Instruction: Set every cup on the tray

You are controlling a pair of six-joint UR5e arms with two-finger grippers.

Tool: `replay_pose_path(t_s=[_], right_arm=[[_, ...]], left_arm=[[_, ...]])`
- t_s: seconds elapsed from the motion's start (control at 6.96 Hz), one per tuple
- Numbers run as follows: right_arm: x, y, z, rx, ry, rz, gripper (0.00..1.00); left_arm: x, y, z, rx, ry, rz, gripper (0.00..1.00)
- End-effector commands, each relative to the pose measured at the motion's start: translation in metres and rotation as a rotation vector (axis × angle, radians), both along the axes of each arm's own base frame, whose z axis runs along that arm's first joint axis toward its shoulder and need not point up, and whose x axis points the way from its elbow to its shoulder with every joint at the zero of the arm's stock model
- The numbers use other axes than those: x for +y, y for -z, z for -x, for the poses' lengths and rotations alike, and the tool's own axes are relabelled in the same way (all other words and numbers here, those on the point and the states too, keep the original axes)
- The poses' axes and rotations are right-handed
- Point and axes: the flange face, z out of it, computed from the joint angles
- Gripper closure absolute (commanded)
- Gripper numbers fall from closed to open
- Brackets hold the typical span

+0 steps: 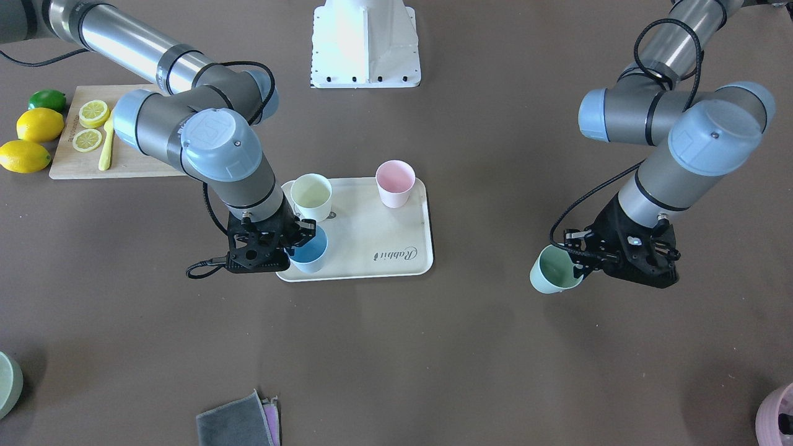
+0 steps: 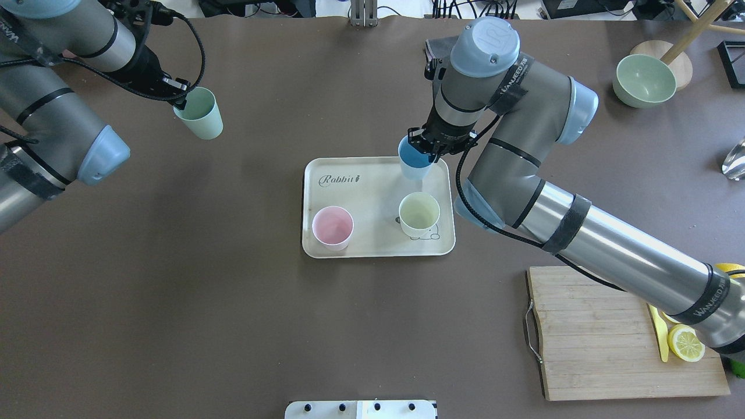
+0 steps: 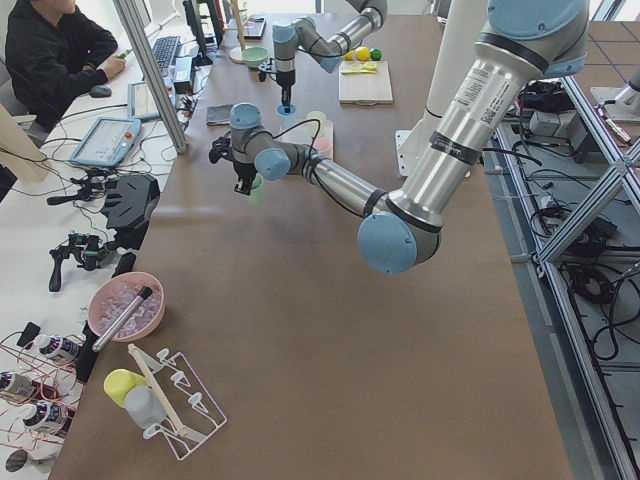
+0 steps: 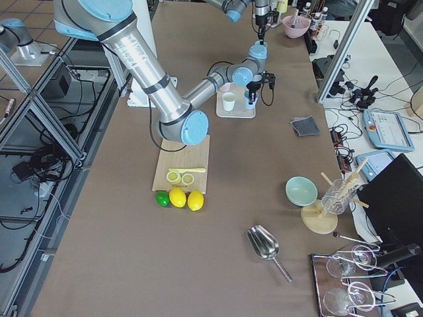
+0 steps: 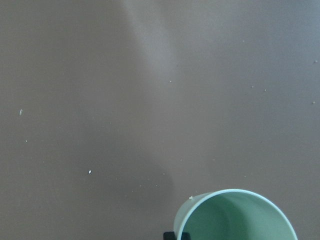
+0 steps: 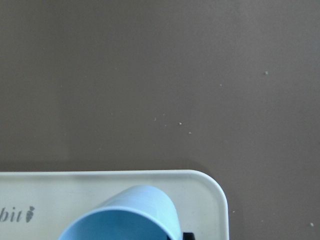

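Observation:
The cream tray (image 2: 372, 186) lies mid-table, also in the front view (image 1: 372, 229). A pale yellow cup (image 2: 418, 214) and a pink cup (image 2: 332, 227) stand upright on it. My right gripper (image 2: 429, 148) is shut on the rim of the light blue cup (image 2: 414, 162) and holds it at the tray's far right corner; the right wrist view shows this cup (image 6: 135, 215) over the tray (image 6: 200, 192). I cannot tell whether it touches the tray. My left gripper (image 2: 177, 98) is shut on the rim of the mint green cup (image 2: 201, 120), tilted above bare table far to the left.
A wooden cutting board (image 2: 611, 337) with lemon slices and a yellow knife lies near right. Whole lemons (image 1: 37, 124) sit beside it. A green bowl (image 2: 645, 80) is at the far right, a mauve pot (image 1: 777, 421) and folded cloths (image 1: 238, 421) at the far edge.

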Motion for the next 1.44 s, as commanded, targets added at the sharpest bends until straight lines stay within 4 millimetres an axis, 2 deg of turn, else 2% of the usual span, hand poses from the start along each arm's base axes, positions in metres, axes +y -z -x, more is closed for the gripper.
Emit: replay_pose_path(t_s=[0.0,0.14,0.29,0.57,0.72,0.86,1.01,1.15,1.29], right_arm=[[0.009,-0.003,0.018,-0.018,-0.003,0.005,1.0],[0.004,0.005,0.013,-0.028,-0.012,-0.003,0.04],[0.001,0.008,0.007,-0.032,-0.023,-0.002,0.0],[-0.031,0.024,-0.061,-0.113,-0.027,0.037,0.0],[-0.036,0.013,-0.084,-0.111,-0.045,0.044,0.0],[-0.021,-0.01,-0.123,-0.108,-0.026,-0.018,0.0],[-0.001,-0.035,-0.156,-0.099,-0.004,-0.071,0.0],[-0.013,-0.048,-0.193,-0.074,0.007,-0.155,0.0],[-0.027,-0.054,-0.227,-0.063,-0.007,-0.19,0.0]], left_arm=[[-0.004,0.022,-0.005,0.014,0.037,0.039,1.0],[-0.004,0.031,-0.01,0.03,0.062,0.064,1.0],[-0.001,0.051,-0.016,0.059,0.091,0.087,1.0],[0.029,0.084,-0.062,0.11,0.097,0.146,1.0],[0.059,0.107,-0.089,0.13,0.109,0.135,1.0],[0.09,0.128,-0.121,0.136,0.1,0.149,1.0],[0.105,0.142,-0.146,0.131,0.111,0.163,1.0],[0.116,0.146,-0.168,0.113,0.117,0.144,1.0],[0.117,0.153,-0.19,0.097,0.121,0.132,1.0]])
